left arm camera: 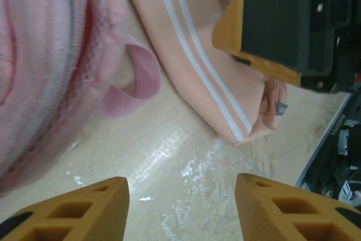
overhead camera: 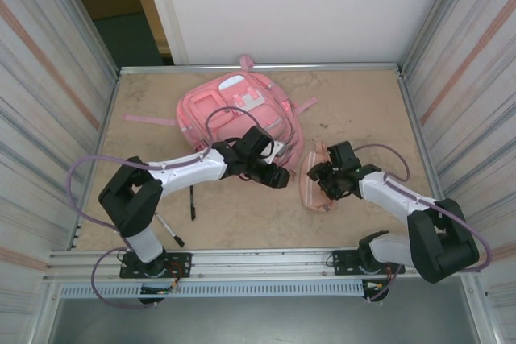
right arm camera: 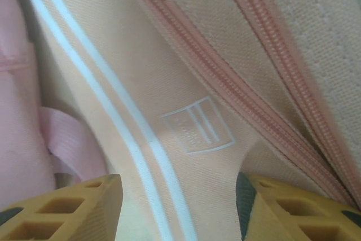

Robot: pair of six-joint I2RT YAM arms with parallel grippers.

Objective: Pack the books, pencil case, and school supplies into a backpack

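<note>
The pink backpack (overhead camera: 234,106) lies flat at the back centre of the table. The pale-pink pencil case (overhead camera: 313,189) lies just right of it. My right gripper (overhead camera: 322,181) sits low over the pouch, its jaws open astride the fabric beside the zip (right arm camera: 186,100). My left gripper (overhead camera: 278,175) hovers open between backpack and pencil case, with bare table between its fingers (left arm camera: 180,207); the backpack's edge (left arm camera: 45,71) is to its left and the pencil case (left arm camera: 192,66) ahead. A black pen and a white pen with a black end lie at the front left. The books are out of view.
A pink strap (overhead camera: 149,120) trails left from the backpack, and a strap loop (left arm camera: 135,77) lies by the pencil case. Metal walls close in the table on both sides. Bare tabletop (overhead camera: 258,223) stretches along the front between the two arms.
</note>
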